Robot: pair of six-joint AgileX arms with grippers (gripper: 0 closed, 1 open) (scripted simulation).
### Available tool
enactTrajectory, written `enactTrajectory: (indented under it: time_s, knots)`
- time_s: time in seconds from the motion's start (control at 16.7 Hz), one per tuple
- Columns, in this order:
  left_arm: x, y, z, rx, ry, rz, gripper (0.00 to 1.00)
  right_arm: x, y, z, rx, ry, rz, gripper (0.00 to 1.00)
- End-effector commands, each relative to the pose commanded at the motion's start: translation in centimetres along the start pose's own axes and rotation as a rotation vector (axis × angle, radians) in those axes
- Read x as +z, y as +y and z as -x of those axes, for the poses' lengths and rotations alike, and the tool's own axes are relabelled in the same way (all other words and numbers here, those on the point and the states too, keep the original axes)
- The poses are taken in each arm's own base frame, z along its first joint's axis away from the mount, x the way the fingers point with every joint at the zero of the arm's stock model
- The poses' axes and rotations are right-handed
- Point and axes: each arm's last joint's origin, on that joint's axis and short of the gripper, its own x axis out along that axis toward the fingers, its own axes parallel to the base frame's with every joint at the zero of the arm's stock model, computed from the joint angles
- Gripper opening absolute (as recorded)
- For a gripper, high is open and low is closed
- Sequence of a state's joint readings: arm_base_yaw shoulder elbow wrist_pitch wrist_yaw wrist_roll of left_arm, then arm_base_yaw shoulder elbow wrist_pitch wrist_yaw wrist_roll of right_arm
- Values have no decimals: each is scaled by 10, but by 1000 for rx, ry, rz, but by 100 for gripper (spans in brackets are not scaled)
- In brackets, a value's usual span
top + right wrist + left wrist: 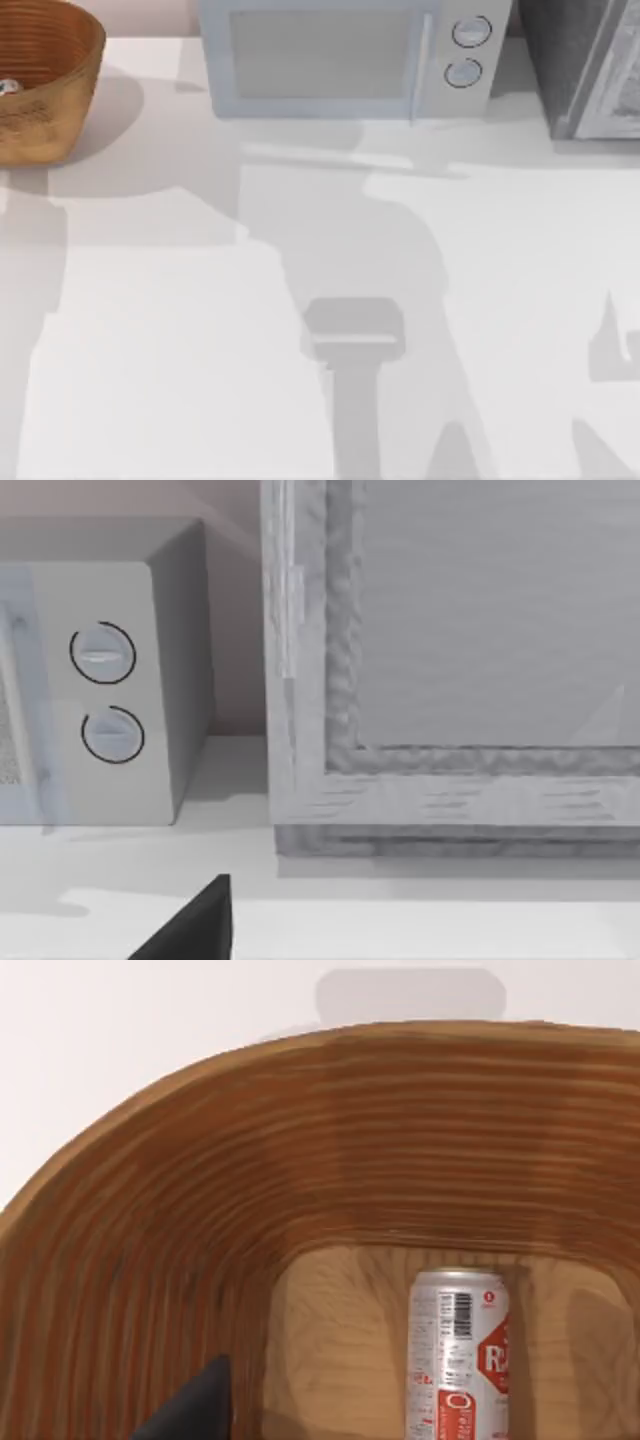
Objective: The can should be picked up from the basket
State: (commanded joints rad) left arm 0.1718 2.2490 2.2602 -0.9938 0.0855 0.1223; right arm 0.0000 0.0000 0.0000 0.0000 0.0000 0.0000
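The basket (60,70), round, woven and tan-brown, stands at the table's far left corner, cut by the top view's edge. A sliver of the can (8,87) shows inside it. In the left wrist view the basket's ribbed orange-brown inner wall (300,1160) curves around the can (458,1355), which lies on its side on the basket floor, whitish-silver with red marks and a barcode. A dark part of my left gripper (195,1408) hangs over the basket, apart from the can. A dark part of my right gripper (190,925) sits above the table near the back right.
A pale microwave (345,55) with two round knobs (470,32) stands at the back centre. A grey textured cabinet (585,65) stands at the back right, close in the right wrist view (450,660). Arm shadows fall across the white table (180,350).
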Motion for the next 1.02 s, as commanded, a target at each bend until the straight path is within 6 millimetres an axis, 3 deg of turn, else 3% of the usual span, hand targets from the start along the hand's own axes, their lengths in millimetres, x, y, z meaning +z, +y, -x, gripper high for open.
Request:
enactTrajectory:
  time_s: [0.18, 0.36, 0.78, 1.02]
  knots:
    - [-14, -1, -64, -39, 172, -20, 100, 0, 0, 0, 0, 0, 0, 100]
    - [-27, -4, -97, -66, 276, -33, 100, 0, 0, 0, 0, 0, 0, 100]
    - [-27, -3, -99, -66, 278, -36, 100, 0, 0, 0, 0, 0, 0, 100]
    - [-35, -5, -126, -70, 291, -35, 100, 0, 0, 0, 0, 0, 0, 100]
